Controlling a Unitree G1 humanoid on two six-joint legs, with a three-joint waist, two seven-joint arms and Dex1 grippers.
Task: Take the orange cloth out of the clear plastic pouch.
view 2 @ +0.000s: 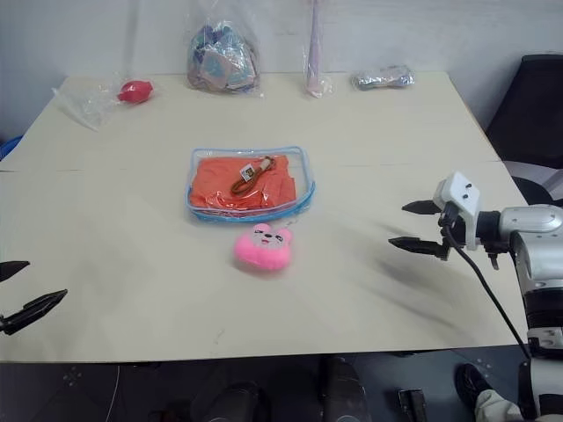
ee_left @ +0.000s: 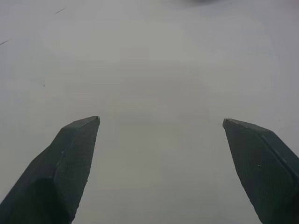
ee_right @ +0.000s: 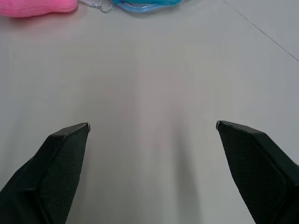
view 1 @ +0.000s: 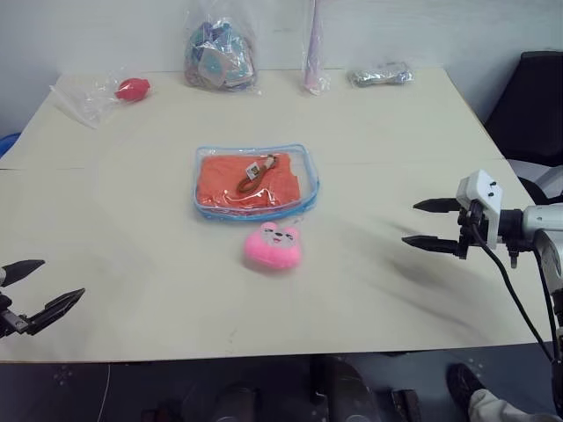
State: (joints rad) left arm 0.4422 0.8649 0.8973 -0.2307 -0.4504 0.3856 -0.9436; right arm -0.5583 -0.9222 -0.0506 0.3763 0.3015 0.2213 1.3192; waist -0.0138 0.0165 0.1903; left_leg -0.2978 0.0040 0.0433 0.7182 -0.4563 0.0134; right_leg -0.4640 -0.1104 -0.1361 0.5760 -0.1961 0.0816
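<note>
The clear plastic pouch [view 1: 255,182] with light blue trim lies flat in the middle of the table. Inside it sits the orange cloth [view 1: 230,183], with a small brown strap lying on top. My left gripper [view 1: 54,283] hovers open at the table's near left corner, far from the pouch. Over the table's right side my right gripper [view 1: 411,223] is open too, its fingers pointing left toward the pouch with a wide stretch of table between. The pouch's blue edge [ee_right: 147,4] appears in the right wrist view.
A pink plush toy [view 1: 274,245] lies just in front of the pouch. Along the far edge stand a bag of small items [view 1: 220,54], a red object in clear wrap [view 1: 132,89], a pink stick [view 1: 311,53] and a grey packet [view 1: 380,76]. A dark chair [view 1: 532,105] stands at the right.
</note>
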